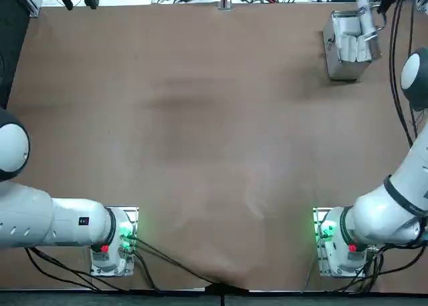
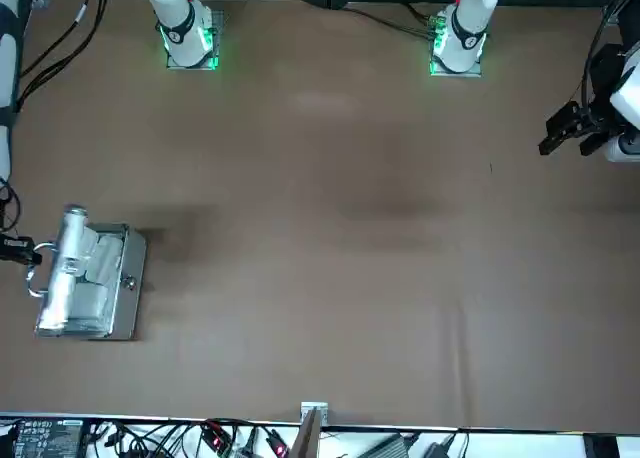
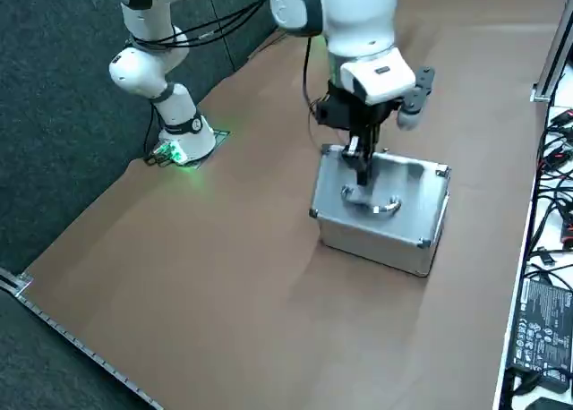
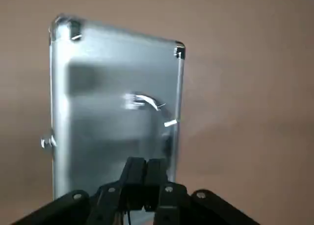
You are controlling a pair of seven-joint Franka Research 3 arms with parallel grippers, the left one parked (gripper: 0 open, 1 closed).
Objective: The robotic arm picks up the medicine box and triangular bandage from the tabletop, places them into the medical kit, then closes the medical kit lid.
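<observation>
The medical kit [image 1: 344, 71] stands at the far right of the table, a silver case [image 2: 128, 288]. The medical kit lid [image 3: 376, 191] stands partly raised on the kit's outer side. Its bar handle [image 4: 147, 103] faces my wrist camera. My right gripper [image 3: 362, 164] is shut and empty, its fingertips [image 4: 145, 168] against the lid's outer face just above the handle. White items [image 1: 349, 37] lie inside the case. I cannot tell the medicine box from the triangular bandage among them. The robotic arm [image 3: 358, 34] reaches down over the kit.
The brown tabletop [image 1: 200, 132] spreads wide to the left of the kit. The table's far edge with cables and electronics [image 3: 542, 329] runs close behind the case. Both arm bases [image 1: 334, 242] glow green at the near edge.
</observation>
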